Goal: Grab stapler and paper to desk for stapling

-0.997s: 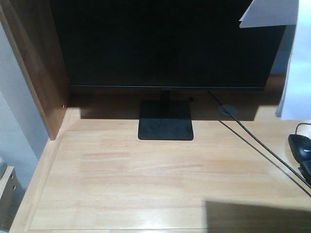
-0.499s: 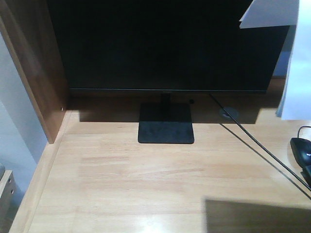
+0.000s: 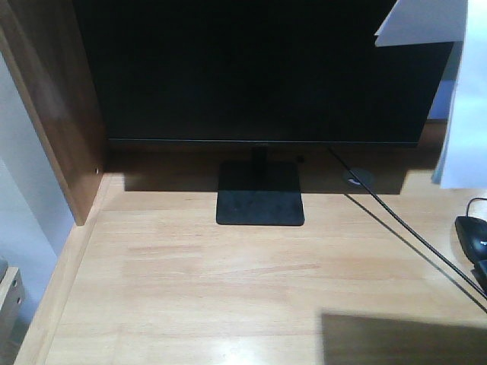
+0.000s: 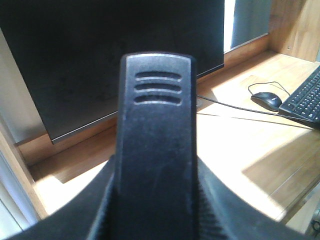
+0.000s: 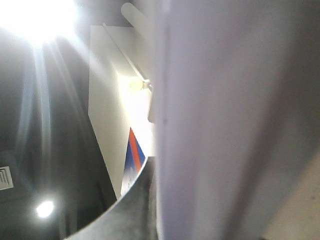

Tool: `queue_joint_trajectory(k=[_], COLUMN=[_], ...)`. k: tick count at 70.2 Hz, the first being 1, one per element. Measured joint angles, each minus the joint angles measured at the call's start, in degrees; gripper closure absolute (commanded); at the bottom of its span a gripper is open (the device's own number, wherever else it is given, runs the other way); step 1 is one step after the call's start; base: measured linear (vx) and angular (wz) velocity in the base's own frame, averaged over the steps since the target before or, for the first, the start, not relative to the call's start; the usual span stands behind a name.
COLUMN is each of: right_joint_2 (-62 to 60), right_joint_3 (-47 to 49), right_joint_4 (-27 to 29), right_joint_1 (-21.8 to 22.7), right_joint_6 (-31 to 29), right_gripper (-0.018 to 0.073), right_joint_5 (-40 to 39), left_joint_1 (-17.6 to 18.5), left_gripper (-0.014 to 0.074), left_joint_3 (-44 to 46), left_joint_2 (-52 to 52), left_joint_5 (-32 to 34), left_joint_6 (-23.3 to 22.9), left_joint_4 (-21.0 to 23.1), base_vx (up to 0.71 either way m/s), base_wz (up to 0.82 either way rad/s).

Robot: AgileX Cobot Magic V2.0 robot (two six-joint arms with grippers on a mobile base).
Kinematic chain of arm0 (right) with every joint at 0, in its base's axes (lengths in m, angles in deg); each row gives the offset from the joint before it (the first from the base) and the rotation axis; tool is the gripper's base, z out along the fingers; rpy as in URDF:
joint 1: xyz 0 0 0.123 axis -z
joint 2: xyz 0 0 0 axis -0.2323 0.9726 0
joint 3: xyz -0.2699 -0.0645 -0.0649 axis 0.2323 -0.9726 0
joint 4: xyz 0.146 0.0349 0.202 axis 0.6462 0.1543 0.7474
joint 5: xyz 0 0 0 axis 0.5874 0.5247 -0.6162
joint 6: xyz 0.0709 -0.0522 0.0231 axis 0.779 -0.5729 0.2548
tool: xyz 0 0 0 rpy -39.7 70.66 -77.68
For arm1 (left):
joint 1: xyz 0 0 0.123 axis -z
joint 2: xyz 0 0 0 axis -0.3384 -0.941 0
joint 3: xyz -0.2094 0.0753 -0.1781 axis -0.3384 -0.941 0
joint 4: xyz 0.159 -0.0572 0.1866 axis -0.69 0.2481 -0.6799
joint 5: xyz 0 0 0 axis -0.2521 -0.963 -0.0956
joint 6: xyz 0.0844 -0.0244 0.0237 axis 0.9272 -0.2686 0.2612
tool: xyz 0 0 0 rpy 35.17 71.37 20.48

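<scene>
Left gripper [image 4: 155, 165]: fills the centre of my left wrist view, pinching the stapler [image 4: 155, 125], whose black ribbed end rises up the middle of the frame.
Desk [image 3: 228, 281]: bare wood across the lower front view, side panel [image 3: 53, 114] at upper left.
Monitor [image 3: 259, 68]: top centre, stand [image 3: 259, 194] below it.
Paper [image 3: 464, 99]: white sheet hanging down the right edge of the front view; close against my right wrist camera, right half.
Right gripper: fingers not shown, so I cannot tell their state.
Mouse [image 3: 472, 234]: lower right edge.
Step, as I judge it: holding both items still.
Next: keep the paper held up where it is.
</scene>
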Motion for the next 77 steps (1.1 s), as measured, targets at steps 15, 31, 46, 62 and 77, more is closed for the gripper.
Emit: queue_joint_trajectory(k=[15, 31, 46, 62, 77], right_joint_2=[0.0, 0.0, 0.0, 0.0, 0.0], right_joint_3=[0.0, 0.0, 0.0, 0.0, 0.0], right_joint_4=[0.0, 0.0, 0.0, 0.0, 0.0], right_joint_1=[0.0, 0.0, 0.0, 0.0, 0.0], right_joint_6=[0.0, 0.0, 0.0, 0.0, 0.0], right_gripper=[0.0565, 0.0565, 0.0565, 0.0565, 0.0565], right_joint_5=[0.0, 0.0, 0.0, 0.0, 0.0], left_joint_1=[0.0, 0.0, 0.0, 0.0, 0.0], left_gripper=[0.0603, 0.0603, 0.0603, 0.0603, 0.0603], left_joint_3=[0.0, 0.0, 0.0, 0.0, 0.0], left_joint_2=[0.0, 0.0, 0.0, 0.0, -0.58], left_joint_5=[0.0, 0.0, 0.02, 0.12, 1.85], left_joint_6=[0.0, 0.0, 0.0, 0.0, 0.0], left_joint_4=[0.0, 0.0, 0.0, 0.0, 0.0], base_vx=[0.0, 0.0, 0.0, 0.0, 0.0], base_wz=[0.0, 0.0, 0.0, 0.0, 0.0])
